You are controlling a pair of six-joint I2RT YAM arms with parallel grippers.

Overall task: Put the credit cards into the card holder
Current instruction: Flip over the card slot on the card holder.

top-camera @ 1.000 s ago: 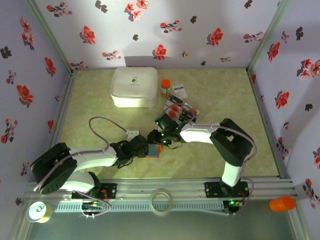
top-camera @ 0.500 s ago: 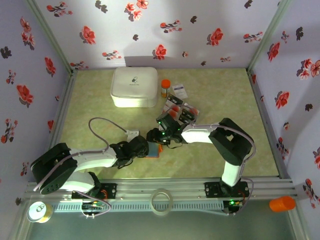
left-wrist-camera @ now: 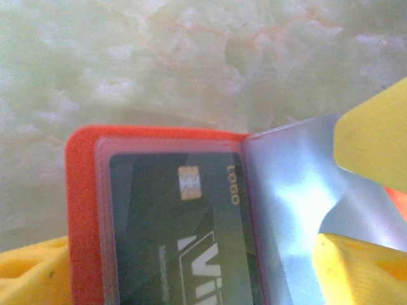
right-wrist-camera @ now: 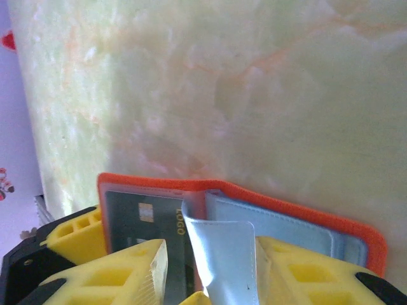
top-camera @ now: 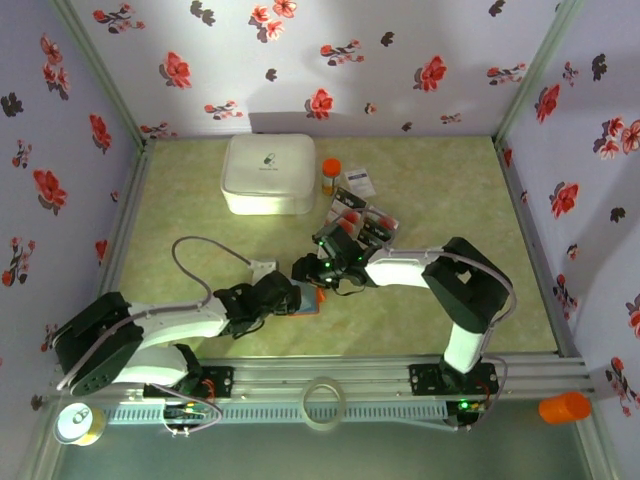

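Small orange-red folding card holder [left-wrist-camera: 81, 210] lies open on the pale green marbled tabletop [top-camera: 200, 220], roughly centre, between the two gripper tips. Its left half has a clear sleeve with one dark credit card [left-wrist-camera: 172, 222] seated inside, showing a gold chip and pale "LOGO" print. A light blue inner flap [right-wrist-camera: 219, 254] rises from the fold, tilted up off the wallet.

Left gripper [left-wrist-camera: 191, 244]: yellow fingers spread wide, one on each side of the card half. The near finger [left-wrist-camera: 28, 276] sits just beside the orange edge, the other against the blue flap side.

Right gripper [right-wrist-camera: 210, 244]: yellow fingers set at a narrow gap, straddling the blue flap. One finger [right-wrist-camera: 305, 273] is against the flap. A sliver of dark card shows between the flap and the other finger, so the flap is not pinched (it reads as propped rather than gripped).

The remaining loose credit cards [top-camera: 352, 212] are fanned in a small cluster, dark and white-with-red faces, on the table just beyond the right gripper. They lie near a small orange-capped bottle [top-camera: 330, 176]. A big white rounded box [top-camera: 267, 173] sits just left of that bottle, well apart from the card holder.
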